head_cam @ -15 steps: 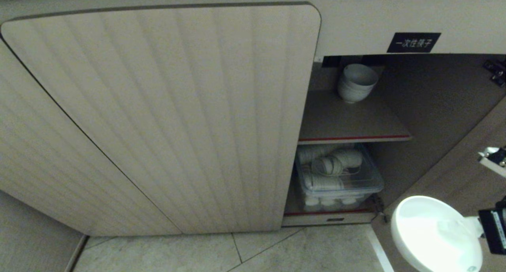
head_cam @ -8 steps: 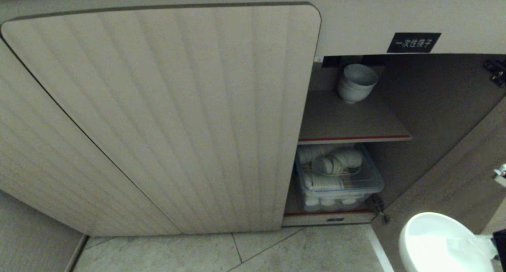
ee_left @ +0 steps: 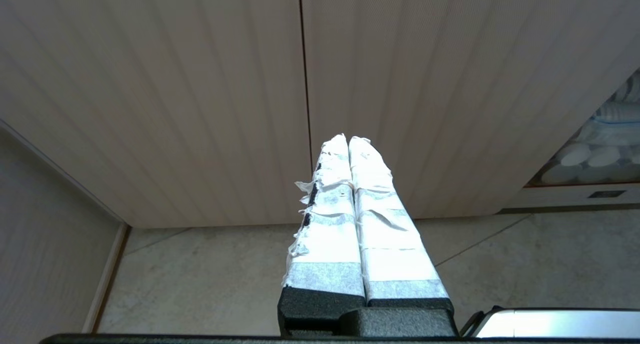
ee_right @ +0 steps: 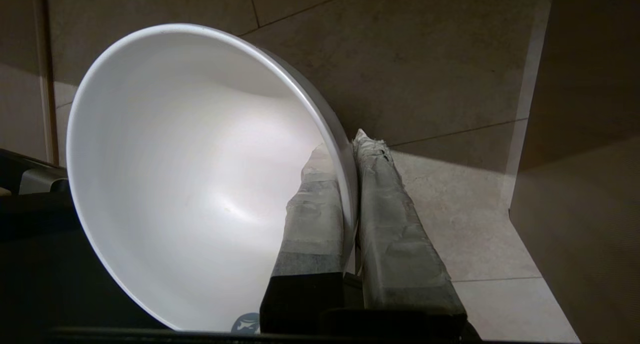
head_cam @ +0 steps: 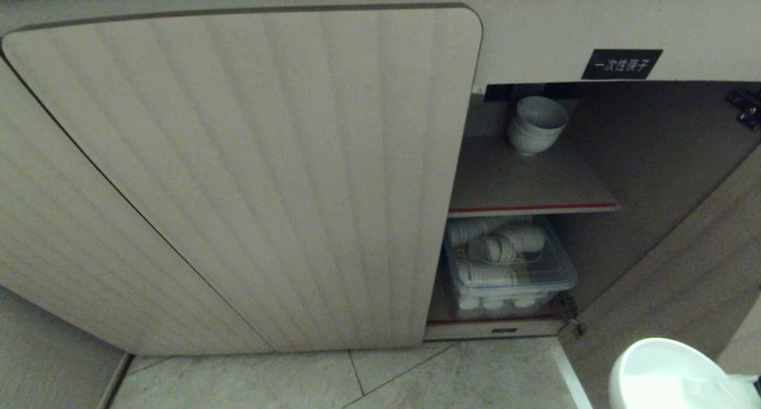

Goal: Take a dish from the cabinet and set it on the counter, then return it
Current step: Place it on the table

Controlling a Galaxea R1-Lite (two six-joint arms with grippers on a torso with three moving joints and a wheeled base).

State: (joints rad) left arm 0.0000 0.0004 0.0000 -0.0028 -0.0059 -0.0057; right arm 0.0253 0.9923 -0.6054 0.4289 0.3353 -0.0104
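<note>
I see the dish (ee_right: 190, 184) plain glossy white. The cabinet (head_cam: 250, 177) door is beige with vertical fluting; beside it, the shelf (head_cam: 532, 207) edge is red, and above that sits a black label (head_cam: 622, 63) with white characters.

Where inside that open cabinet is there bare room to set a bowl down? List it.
Upper shelf: bare across its front and right, bordered by the red edge and the stack of white bowls at the back. Lower compartment: crowded, filled by the clear bin of dishes. The right gripper holds the dish by its rim.
</note>
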